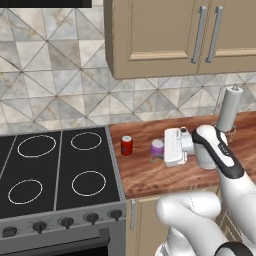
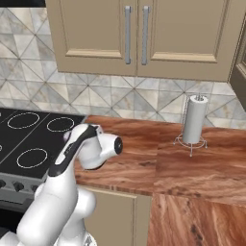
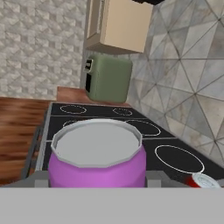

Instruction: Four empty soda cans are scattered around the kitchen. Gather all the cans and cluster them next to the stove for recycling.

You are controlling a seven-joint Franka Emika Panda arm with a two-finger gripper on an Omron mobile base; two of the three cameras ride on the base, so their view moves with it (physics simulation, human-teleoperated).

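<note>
My gripper [image 1: 159,151] is turned sideways over the wooden counter [image 1: 150,175], pointing toward the stove [image 1: 55,170]. The purple soda can [image 1: 157,149] sits right at my fingertips, between the jaws. In the hand view that purple can [image 3: 97,153] is dead centre and close up, silver top up, upright, with a grey finger tip [image 3: 155,177] just off each lower side of it. The jaws are part open, about a can's width, one on each side of the can. I cannot tell for sure whether the pads are pressing it or just beside it, nor whether the can is lifted or resting on the counter.

A red soda can [image 1: 126,145] stands upright on the counter, just beside the stove's right edge, between the stove and the purple can, apart from both. In the hand view its silver top [image 3: 203,180] pokes in at the lower right, next to the purple can.

The stove's black glass top with white ring burners [image 3: 175,158] lies beyond the purple can. On the far side of the stove stands a green coffee machine on more wooden counter.

Well away from the stove, behind my arm, a white paper-towel roll [image 1: 229,109] stands upright on its wire holder [image 2: 191,142] against the tiled backsplash [image 1: 55,85].
</note>
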